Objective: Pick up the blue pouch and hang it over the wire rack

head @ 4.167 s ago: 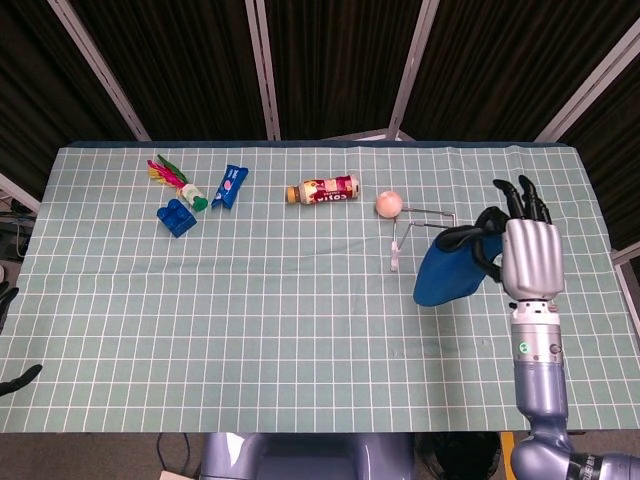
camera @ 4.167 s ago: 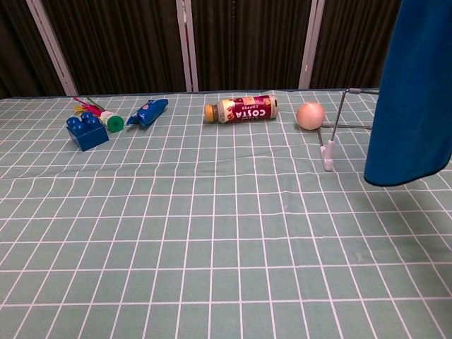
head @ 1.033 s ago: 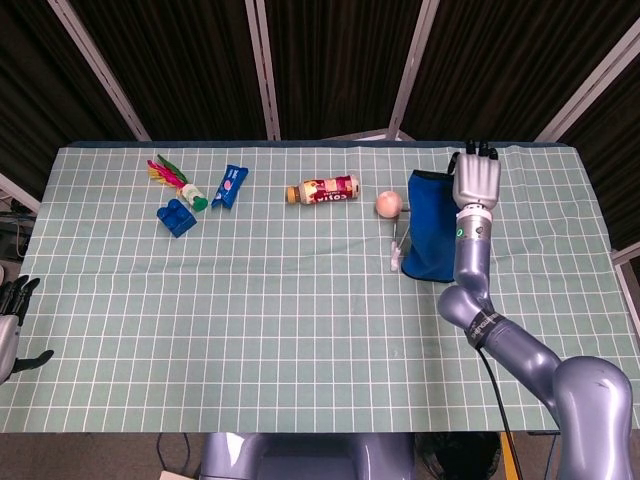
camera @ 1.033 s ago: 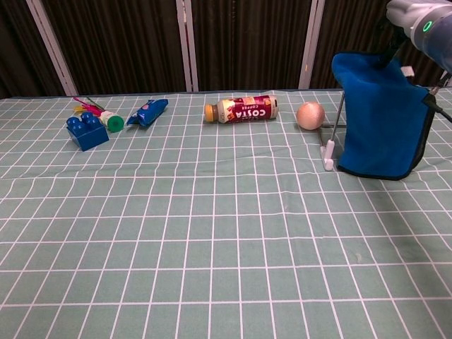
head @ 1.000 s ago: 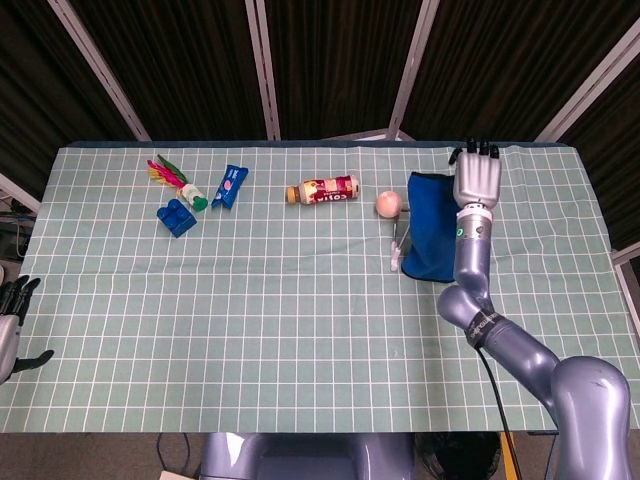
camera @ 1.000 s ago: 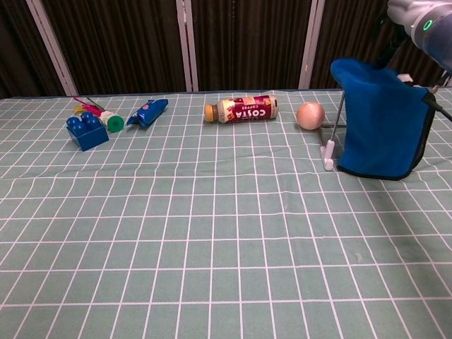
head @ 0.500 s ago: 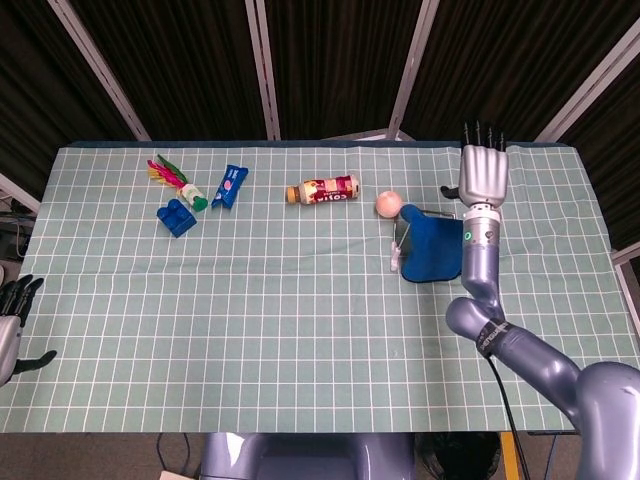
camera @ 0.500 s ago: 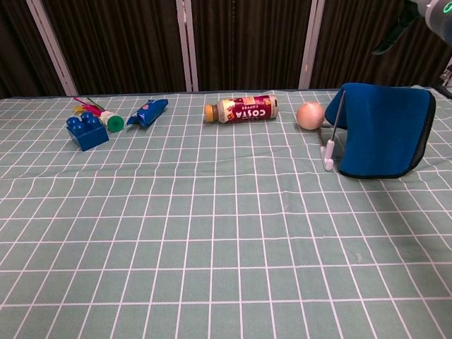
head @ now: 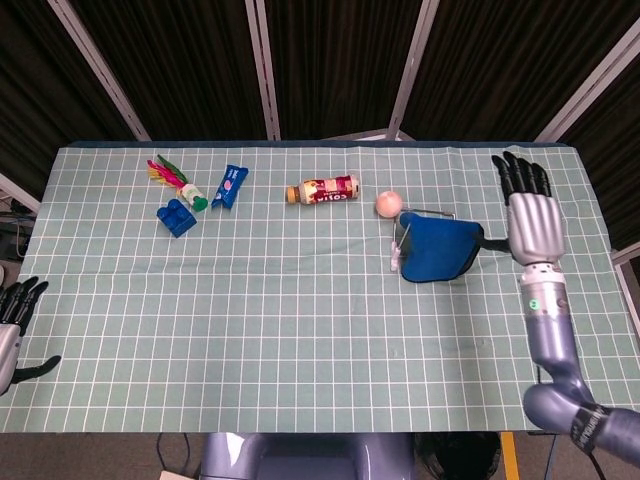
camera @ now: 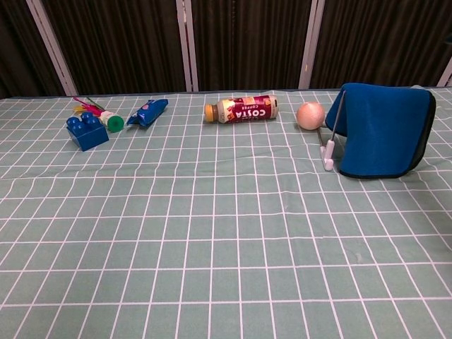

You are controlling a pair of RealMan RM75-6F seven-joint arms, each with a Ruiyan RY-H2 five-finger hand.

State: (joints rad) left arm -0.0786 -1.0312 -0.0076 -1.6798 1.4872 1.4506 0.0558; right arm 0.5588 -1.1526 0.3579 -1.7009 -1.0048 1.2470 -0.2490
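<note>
The blue pouch (head: pixel 438 249) is draped over the wire rack (head: pixel 402 238), centre right; the right robot hand (head: pixel 532 222) is spread wide, nothing held.

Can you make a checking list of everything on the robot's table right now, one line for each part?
Surface: green grid cloth, flat.
Job's things: blue pouch draped over wire rack.
Clutter: coffee bottle on its side, peach ball, blue brick, blue packet, feathered toy.
Hands: right hand open, apart from the pouch; left hand at the table's edge, holding nothing.
Cables: none on the table.
Surroundings: dark curtains, metal poles.
</note>
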